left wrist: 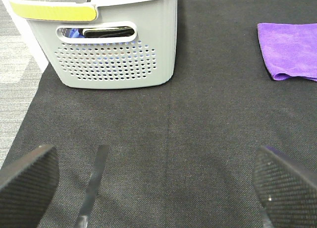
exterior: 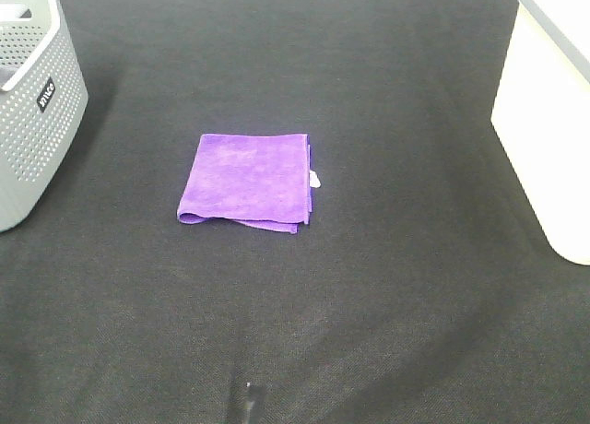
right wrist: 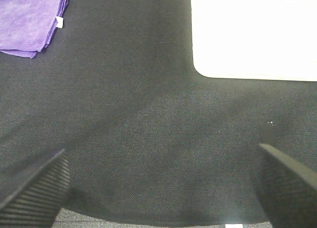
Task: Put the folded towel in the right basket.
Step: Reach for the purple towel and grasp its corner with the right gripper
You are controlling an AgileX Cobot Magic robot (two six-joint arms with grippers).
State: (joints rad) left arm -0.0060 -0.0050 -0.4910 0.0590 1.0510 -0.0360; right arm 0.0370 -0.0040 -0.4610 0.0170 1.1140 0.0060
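A folded purple towel (exterior: 247, 180) lies flat on the black table near the middle, with a small white tag on its right edge. It also shows in the left wrist view (left wrist: 290, 57) and in the right wrist view (right wrist: 30, 22). The white right basket (exterior: 550, 111) stands at the right edge; its wall shows in the right wrist view (right wrist: 252, 37). My left gripper (left wrist: 153, 188) is open and empty, far from the towel. My right gripper (right wrist: 158, 188) is open and empty near the table's front edge. Neither gripper shows in the exterior view.
A grey perforated basket (exterior: 32, 111) stands at the far left; the left wrist view (left wrist: 114, 44) shows dark items inside it and a yellow strip on its rim. The table's left edge meets grey floor (left wrist: 17, 49).
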